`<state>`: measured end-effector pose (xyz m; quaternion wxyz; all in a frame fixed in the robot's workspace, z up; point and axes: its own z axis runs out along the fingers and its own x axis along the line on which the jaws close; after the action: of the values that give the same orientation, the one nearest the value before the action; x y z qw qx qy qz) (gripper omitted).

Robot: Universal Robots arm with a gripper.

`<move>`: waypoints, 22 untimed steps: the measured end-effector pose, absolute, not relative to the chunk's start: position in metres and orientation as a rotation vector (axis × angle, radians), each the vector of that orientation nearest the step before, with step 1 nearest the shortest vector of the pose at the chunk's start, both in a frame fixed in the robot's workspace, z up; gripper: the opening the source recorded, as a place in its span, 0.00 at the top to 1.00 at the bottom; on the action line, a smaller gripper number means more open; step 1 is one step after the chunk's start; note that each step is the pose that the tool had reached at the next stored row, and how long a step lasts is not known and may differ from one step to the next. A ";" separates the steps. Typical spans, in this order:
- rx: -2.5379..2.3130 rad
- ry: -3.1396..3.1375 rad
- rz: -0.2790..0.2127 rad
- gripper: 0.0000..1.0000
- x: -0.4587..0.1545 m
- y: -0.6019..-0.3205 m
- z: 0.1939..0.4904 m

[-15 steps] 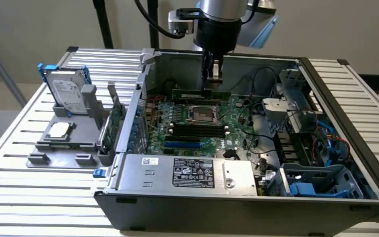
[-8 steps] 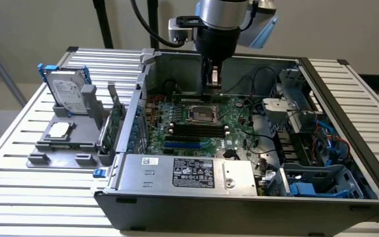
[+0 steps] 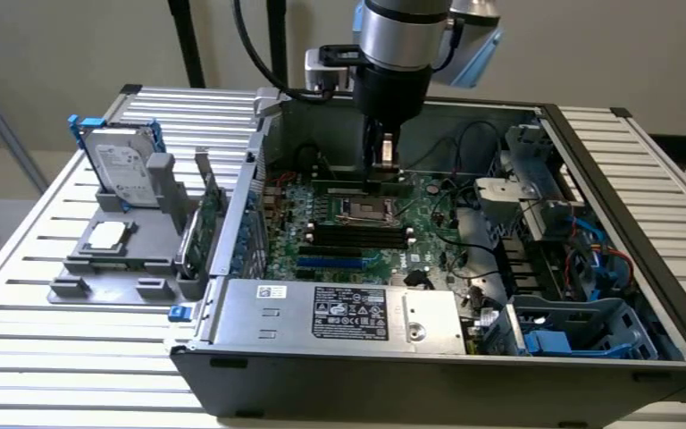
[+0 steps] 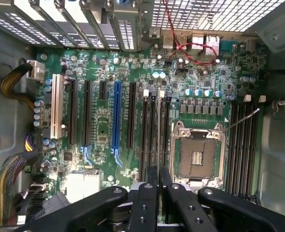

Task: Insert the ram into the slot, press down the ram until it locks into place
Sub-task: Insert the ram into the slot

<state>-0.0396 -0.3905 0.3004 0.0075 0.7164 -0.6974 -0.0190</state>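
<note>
My gripper hangs inside the open computer case, above the green motherboard. In the wrist view the gripper is shut on the ram, which I see edge-on as a thin dark strip between the black fingers. Below it lies a bank of long black slots, with a gap between the ram and the board. The ram's edge runs parallel to these slots and roughly over them. A second bank of black slots lies on the other side of the silver CPU socket.
A blue slot and black expansion slots sit beside the memory bank. Cable bundles and red wires run along the case walls. Outside the case, at the exterior view's left, a grey holder carries a hard drive and a green card.
</note>
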 end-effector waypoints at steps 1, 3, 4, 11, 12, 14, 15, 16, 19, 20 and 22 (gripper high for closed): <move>2.240 -2.181 -0.059 0.87 -0.040 -0.391 0.299; 2.240 -2.181 -0.059 0.87 -0.039 -0.393 0.295; 2.240 -2.181 -0.059 0.87 -0.039 -0.393 0.293; 2.241 -2.184 -0.055 0.87 -0.037 -0.399 0.280; 2.241 -2.184 -0.055 0.87 -0.037 -0.399 0.278; 2.241 -2.186 -0.053 0.87 -0.037 -0.400 0.275; 2.242 -2.186 -0.051 0.87 -0.037 -0.400 0.273; 2.242 -2.187 -0.050 0.87 -0.037 -0.400 0.271; 2.243 -2.190 -0.046 0.87 -0.037 -0.400 0.266; 2.241 -2.193 -0.045 0.87 -0.037 -0.400 0.264; 2.235 -2.201 -0.042 0.87 -0.037 -0.400 0.261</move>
<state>-0.0368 -0.3998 0.2610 0.0021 0.7125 -0.7016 -0.0135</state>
